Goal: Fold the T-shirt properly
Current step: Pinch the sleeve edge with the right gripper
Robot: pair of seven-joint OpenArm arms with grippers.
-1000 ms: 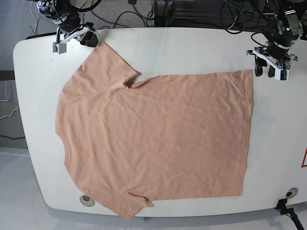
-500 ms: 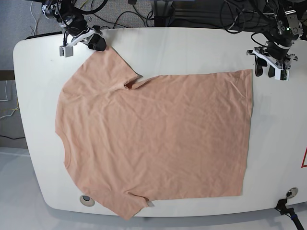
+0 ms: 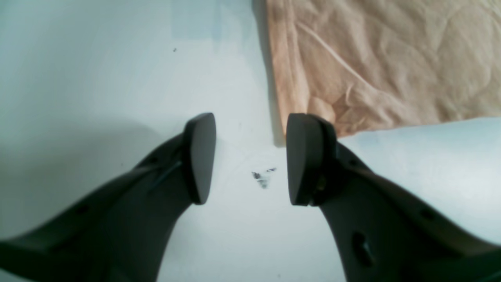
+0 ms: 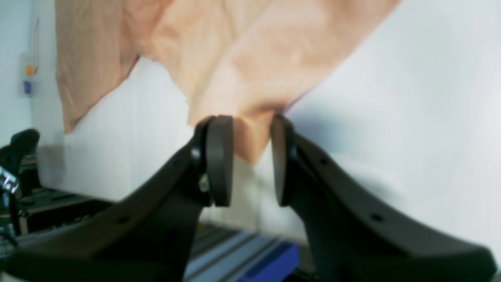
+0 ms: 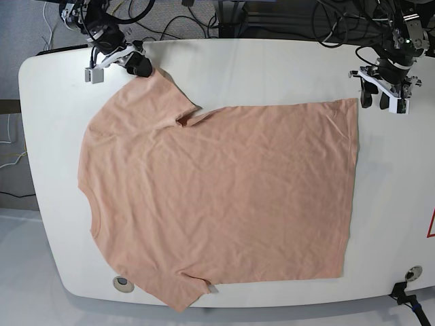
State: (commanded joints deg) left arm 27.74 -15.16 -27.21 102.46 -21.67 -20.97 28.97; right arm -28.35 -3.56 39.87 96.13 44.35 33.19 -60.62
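No fold made: T-shirt [image 5: 224, 197] flat (counter upper corners flanked); right end effector [image 4: 250, 156] and left end effector [image 3: 250, 156] both released.

The T-shirt [image 5: 224, 197] was a plain peach-pink, with no print showing on the upturned side. The table [image 5: 272, 68] was white, with a small dark smudge [image 3: 261, 178] on it. Both the left end effector [image 3: 250, 156] and the right end effector [image 4: 251, 160] had matte black fingers.
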